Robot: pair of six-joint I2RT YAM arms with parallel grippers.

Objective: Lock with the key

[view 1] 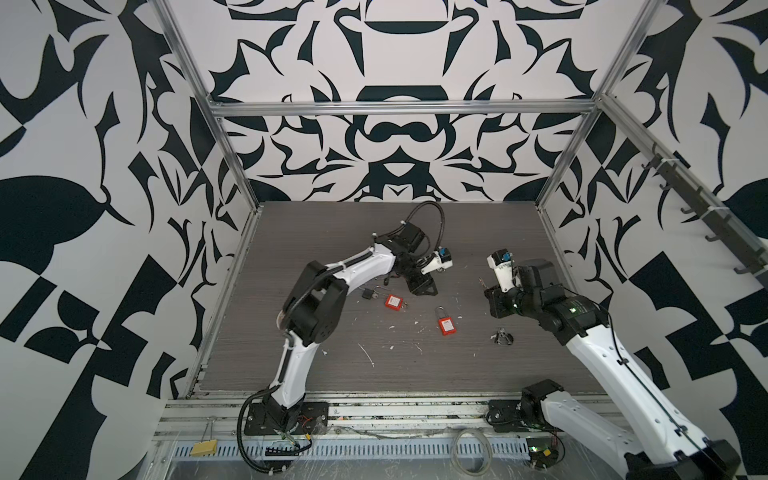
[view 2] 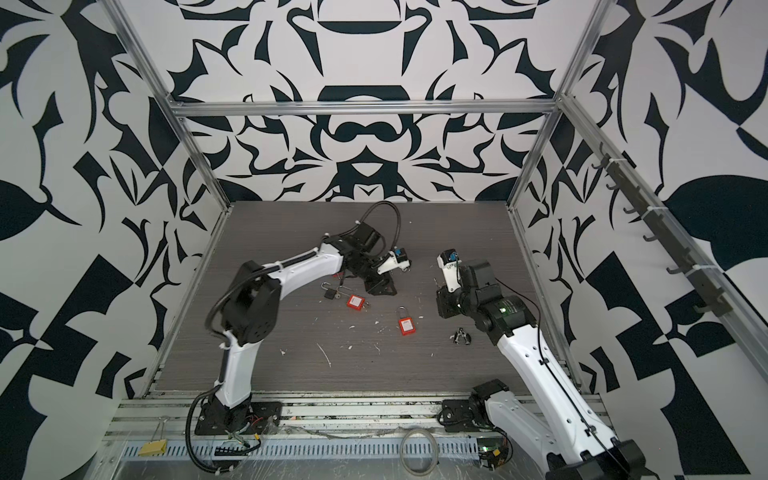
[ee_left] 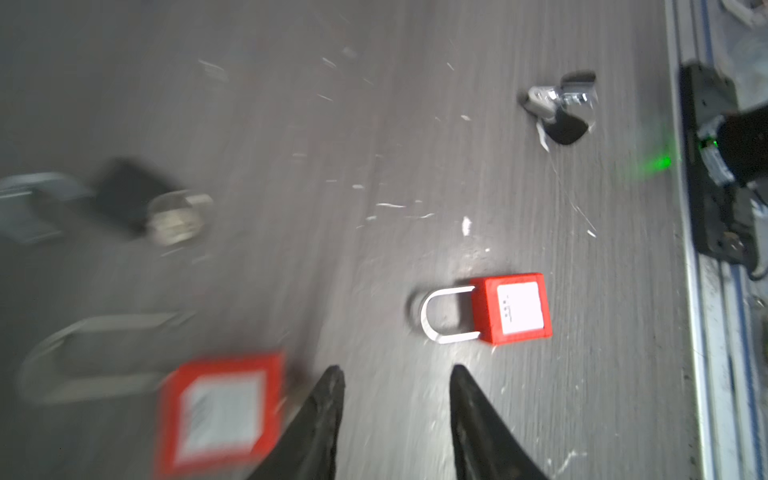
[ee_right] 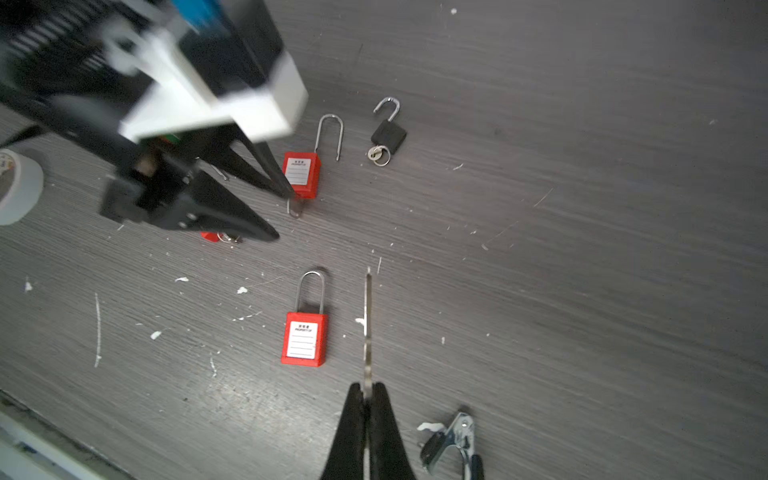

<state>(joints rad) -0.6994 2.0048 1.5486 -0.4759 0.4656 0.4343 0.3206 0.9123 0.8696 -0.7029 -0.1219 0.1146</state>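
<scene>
Dark wood-grain tabletop (view 1: pixel 332 374) — left gripper (ee_left: pixel 397 370) part-open, empty, just beside open red padlock (ee_right: pixel 301 174); right gripper (ee_right: pixel 365 388) pinched on key (ee_right: pixel 368 324), well apart. Align blade with keyway before pushing.

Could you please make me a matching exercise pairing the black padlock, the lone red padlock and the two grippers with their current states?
Things:
1. black padlock
2. lone red padlock
3. right gripper
4. left gripper

States:
A. jaws apart, nothing between them
B. shackle closed into its body
C. shackle open, key ring at its base
D. jaws shut on a thin key

Pairs: 1-C, 2-B, 3-D, 4-A.
</scene>
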